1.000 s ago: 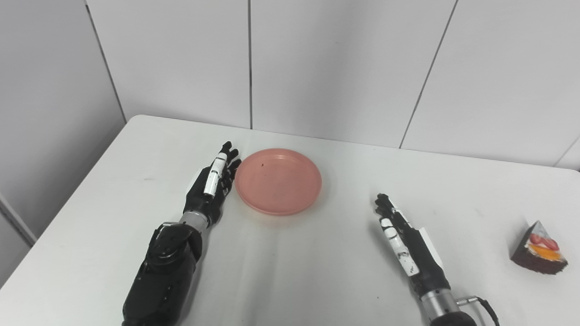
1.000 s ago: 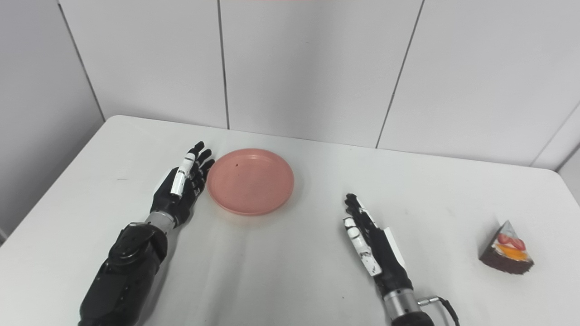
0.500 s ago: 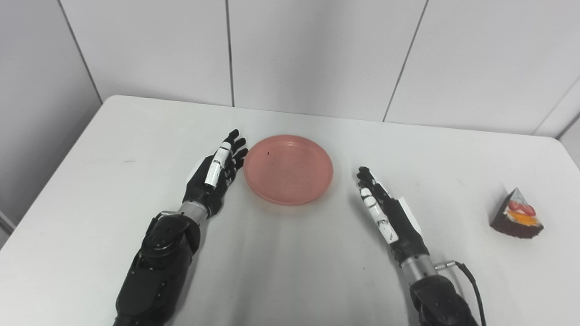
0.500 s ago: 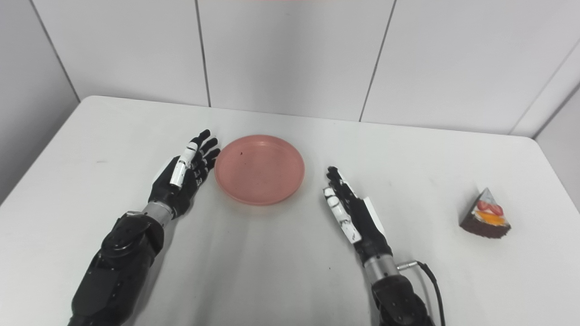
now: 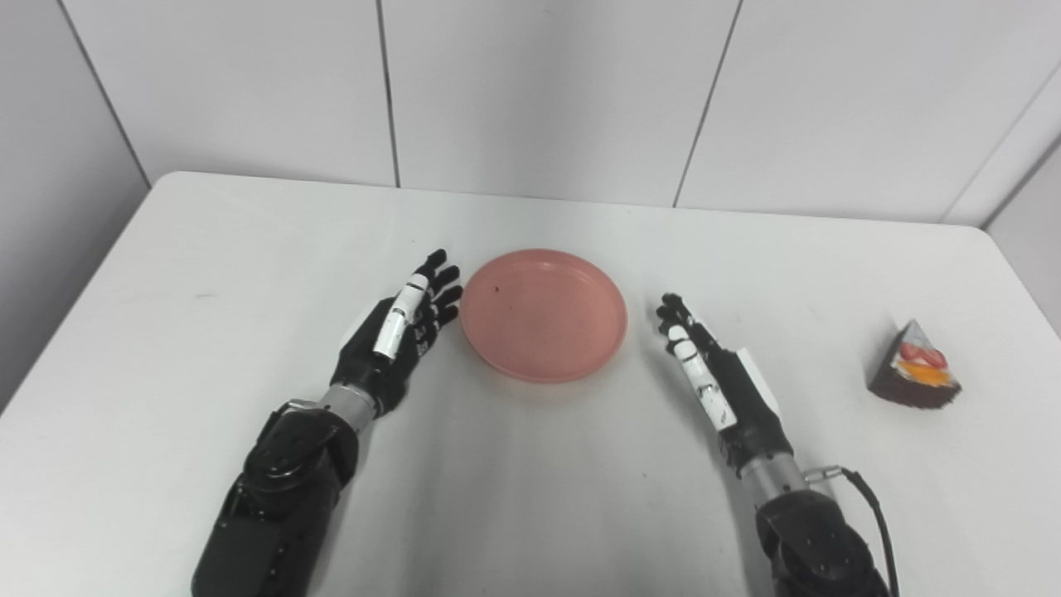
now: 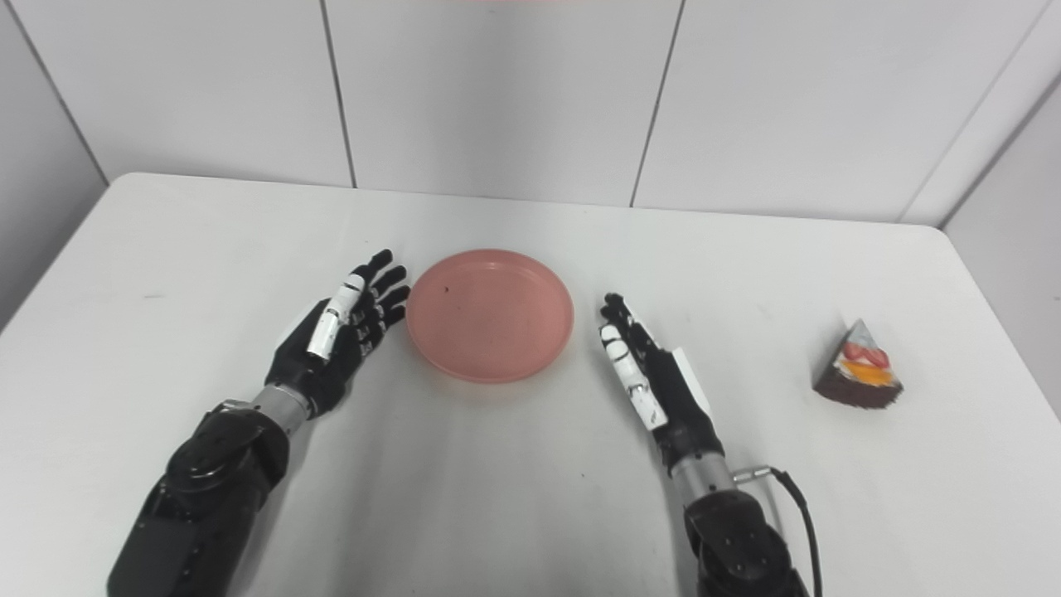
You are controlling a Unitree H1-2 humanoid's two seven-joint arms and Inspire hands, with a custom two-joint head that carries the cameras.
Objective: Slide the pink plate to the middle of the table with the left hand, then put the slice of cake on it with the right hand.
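Note:
The pink plate point(image 5: 543, 313) lies flat near the middle of the white table point(image 5: 530, 497). My left hand point(image 5: 398, 332) stands open just left of the plate, fingers stretched out beside its rim with a thin gap. Right of the plate my right hand point(image 5: 713, 377) is open too, edge-on, holding nothing. The slice of cake point(image 5: 914, 377), dark chocolate with red and orange fruit on top, sits far to the right on the table point(image 6: 530, 497), well away from my right hand point(image 6: 651, 373).
White wall panels rise behind the table's far edge. The table's right edge runs close to the cake point(image 6: 859, 377). Bare tabletop stretches between the two forearms and in front of the plate point(image 6: 491, 325).
The camera has turned right, shifting the whole picture left. The plate has moved right, closer to my right hand. The left hand stays beside the plate.

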